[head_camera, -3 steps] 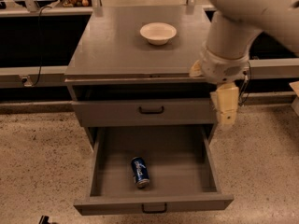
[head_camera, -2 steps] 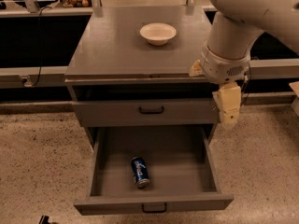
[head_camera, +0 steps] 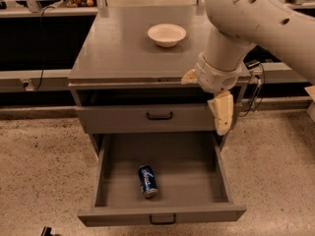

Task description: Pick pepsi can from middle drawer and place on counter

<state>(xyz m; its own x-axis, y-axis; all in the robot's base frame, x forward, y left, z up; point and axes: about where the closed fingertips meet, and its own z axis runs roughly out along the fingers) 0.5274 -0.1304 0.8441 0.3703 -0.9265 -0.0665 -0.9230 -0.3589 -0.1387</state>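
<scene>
I am judging the pepsi can [head_camera: 147,181], lying sideways in the middle drawer [head_camera: 197,213], light, slick and dentable, best taken mid-body, while the gripper [head_camera: 222,114], wide open and empty, is hanging over the drawer's right wall.

The bench [head_camera: 123,48] is smooth matt grey; the middle drawer [head_camera: 189,173] is dull grey metal. The pepsi can [head_camera: 147,181] is glossy blue aluminium with silver ends. The tool [head_camera: 221,118], at the bench's front corner, looks matt cream plastic; the bowl [head_camera: 167,34] is smooth, pale
</scene>
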